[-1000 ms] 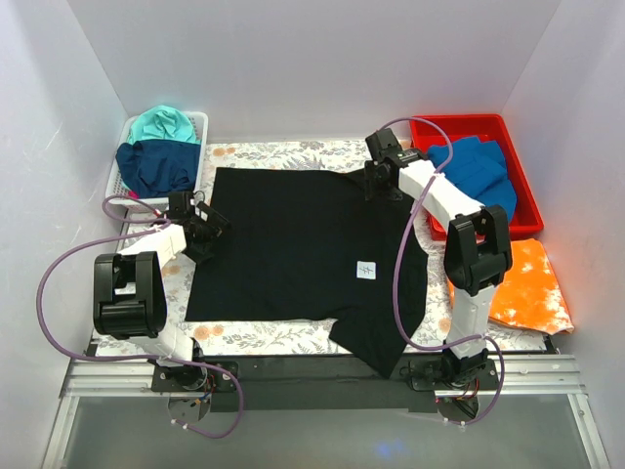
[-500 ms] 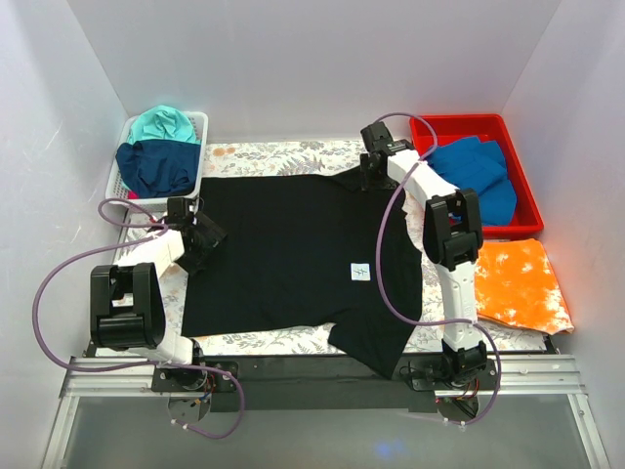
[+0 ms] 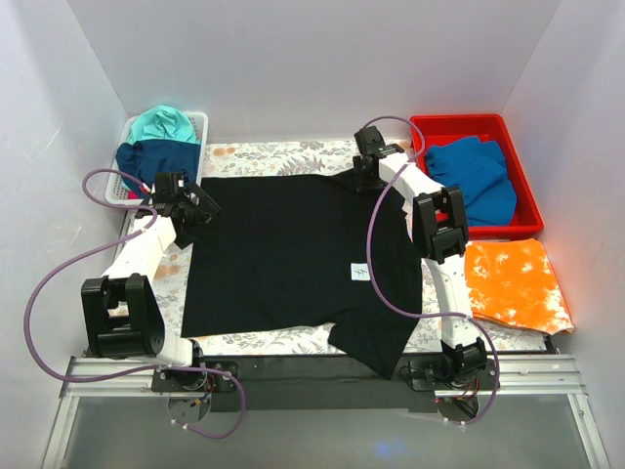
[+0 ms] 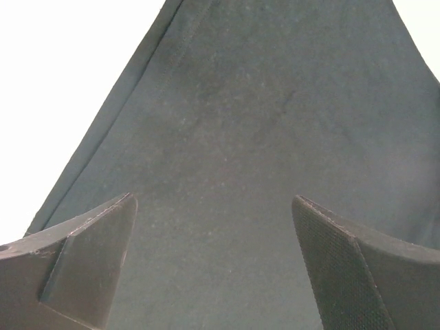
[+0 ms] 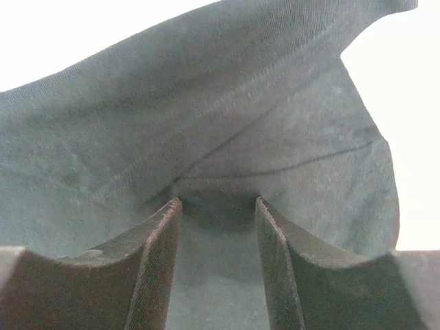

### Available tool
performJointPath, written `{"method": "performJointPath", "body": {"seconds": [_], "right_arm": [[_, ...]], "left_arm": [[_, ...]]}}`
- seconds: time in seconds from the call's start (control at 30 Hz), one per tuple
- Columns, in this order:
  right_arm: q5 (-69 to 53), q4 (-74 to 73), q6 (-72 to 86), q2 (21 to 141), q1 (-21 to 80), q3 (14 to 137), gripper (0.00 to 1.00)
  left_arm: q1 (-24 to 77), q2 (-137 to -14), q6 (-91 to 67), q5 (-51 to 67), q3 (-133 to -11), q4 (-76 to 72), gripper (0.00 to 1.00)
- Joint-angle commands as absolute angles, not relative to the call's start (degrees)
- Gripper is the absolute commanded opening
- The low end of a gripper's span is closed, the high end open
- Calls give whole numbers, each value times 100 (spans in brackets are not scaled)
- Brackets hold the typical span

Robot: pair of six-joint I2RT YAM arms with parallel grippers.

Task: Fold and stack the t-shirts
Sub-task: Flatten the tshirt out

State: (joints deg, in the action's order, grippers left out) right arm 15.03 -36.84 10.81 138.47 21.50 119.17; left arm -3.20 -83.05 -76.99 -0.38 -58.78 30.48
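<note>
While the overhead camera is taking in the whole table, the flower-and-fern table cloth [image 3: 254, 154] is showing only as a border around the black t-shirt [image 3: 293, 244]. The shirt is lying spread flat across the middle, with its near right corner reaching past the cloth's front edge. At the far left a white basket [image 3: 202, 132] is holding a teal t-shirt [image 3: 161, 124] on top of a navy t-shirt [image 3: 156, 164]. At the far right a red bin [image 3: 459, 124] is holding a blue t-shirt [image 3: 476, 178]. A mottled orange t-shirt [image 3: 513, 283] is lying flat just in front of the bin, apart from the black one.

Bare printed cloth is running along the far edge and down the left side. On the right, the arm itself is filling the strip between the black and orange shirts.

From above, the left gripper [image 3: 202, 210] is sitting at the black shirt's far left edge and the right gripper [image 3: 363, 174] at its far right edge. Neither pincer's state is readable there. The wrist cameras are showing it: the left fingers [image 4: 89, 254] are standing spread wide with dark fabric lying beyond them, while the right fingers [image 5: 155, 275] are standing part open at the black shirt. A small white label [image 3: 359, 271] is showing only overhead, right of the shirt's centre.
</note>
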Motion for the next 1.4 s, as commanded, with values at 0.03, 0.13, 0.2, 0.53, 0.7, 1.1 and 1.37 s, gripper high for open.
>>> {"method": "performJointPath", "body": {"seconds": [0.03,0.13,0.2,0.53,0.7,1.1,1.37], "right_arm": [[1538,-3226,888,14045,2145,12295,54],[1512,-2919,809,14089,2145,12322,55],[1477,-2822,791,14132,2145,12348,56],[1336,-2066,931,14370,2145,12419,56],[1003,-1364,1081,14230,2136,12279,57],[-656,1164,1801,14598,2127,12577,63],[-1661,2715,2478,14968,2083,12797,63]], "left_arm": [[-334,-8068,-7524,-9,-5959,3331,95],[-343,-8086,-7497,-9,-5959,3384,95],[-343,-8104,-7471,-9,-5976,3410,95],[-343,-8279,-7392,-62,-6135,3577,96],[-343,-8253,-7374,-79,-6100,3647,96],[-343,-8104,-7312,-176,-5977,3797,96],[-343,-8086,-7260,-158,-5933,3815,96]]}}
